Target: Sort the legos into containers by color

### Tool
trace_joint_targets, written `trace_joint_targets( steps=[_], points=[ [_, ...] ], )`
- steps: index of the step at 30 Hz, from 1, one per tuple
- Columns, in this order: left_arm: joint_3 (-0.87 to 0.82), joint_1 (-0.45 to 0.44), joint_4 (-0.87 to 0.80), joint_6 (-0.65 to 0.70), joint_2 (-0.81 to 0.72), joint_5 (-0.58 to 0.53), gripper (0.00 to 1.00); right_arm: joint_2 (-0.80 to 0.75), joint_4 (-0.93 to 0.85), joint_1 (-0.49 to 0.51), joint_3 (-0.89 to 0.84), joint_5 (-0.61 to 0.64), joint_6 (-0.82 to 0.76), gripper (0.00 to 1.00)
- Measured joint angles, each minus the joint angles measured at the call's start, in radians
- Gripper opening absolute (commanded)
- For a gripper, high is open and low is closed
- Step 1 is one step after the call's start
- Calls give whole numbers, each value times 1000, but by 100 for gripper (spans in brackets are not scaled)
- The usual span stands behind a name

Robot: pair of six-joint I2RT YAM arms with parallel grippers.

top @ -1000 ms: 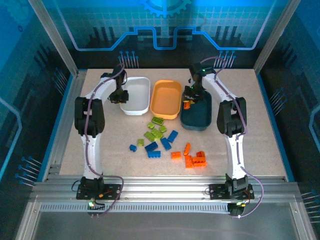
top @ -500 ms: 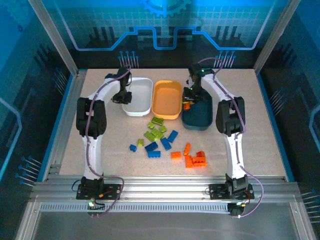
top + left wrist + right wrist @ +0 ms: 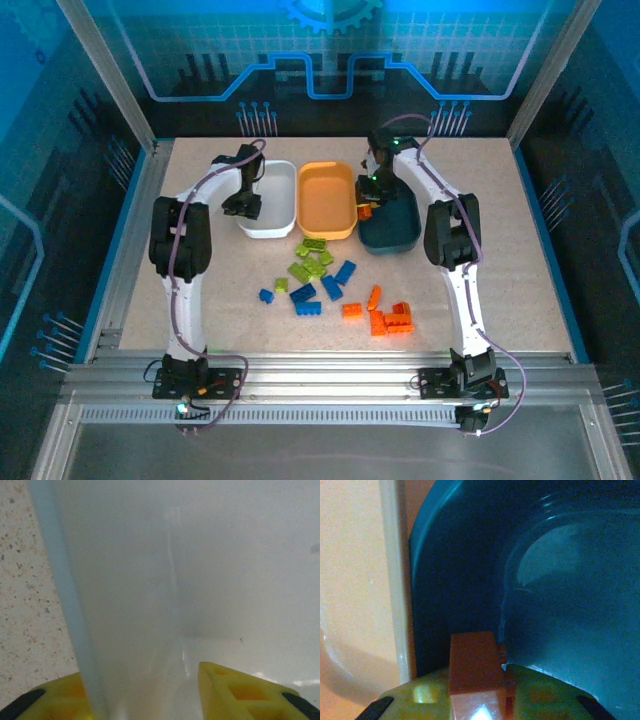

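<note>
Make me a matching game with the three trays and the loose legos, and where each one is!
Things:
1. white tray
2. light orange tray
3. dark teal tray
4. loose legos

Places:
A. middle of the tray row
B. on the table in front of the trays
C. the left gripper straddles its wall
D. the right gripper holds an orange brick at its rim

Pairs: 1-C, 2-A, 3-D, 4-B

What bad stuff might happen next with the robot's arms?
The right gripper holds the orange brick over the edge of the dark teal tray, right beside the light orange tray, so a drop might land in the wrong one. The left gripper straddles the wall of the white tray; moving sideways might drag it.
</note>
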Motion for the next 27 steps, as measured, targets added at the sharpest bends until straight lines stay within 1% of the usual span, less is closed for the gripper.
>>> trace_joint_targets(
  steps=[6, 11, 14, 16, 18, 21, 27],
  points=[
    [0, 9, -15, -3, -45, 5, 59, -13, 27, -2, -86, 0, 1, 19],
    [0, 32, -22, -22, -96, 13, 66, -39, 34, -9, -158, 0, 1, 21],
    [0, 39, -24, -29, -130, 19, 69, -65, 37, -10, -172, 0, 1, 23],
    [0, 40, -26, -30, -155, 25, 72, -84, 43, -11, -173, 0, 1, 25],
    [0, 39, -29, -34, -179, 27, 73, -99, 49, -11, -173, 0, 2, 32],
    [0, 40, -40, -51, -207, 39, 74, -107, 53, -11, -173, 0, 2, 40],
    [-39, 42, -40, -98, -276, 95, 77, -117, 53, -18, -180, 5, 9, 48]
  ],
)
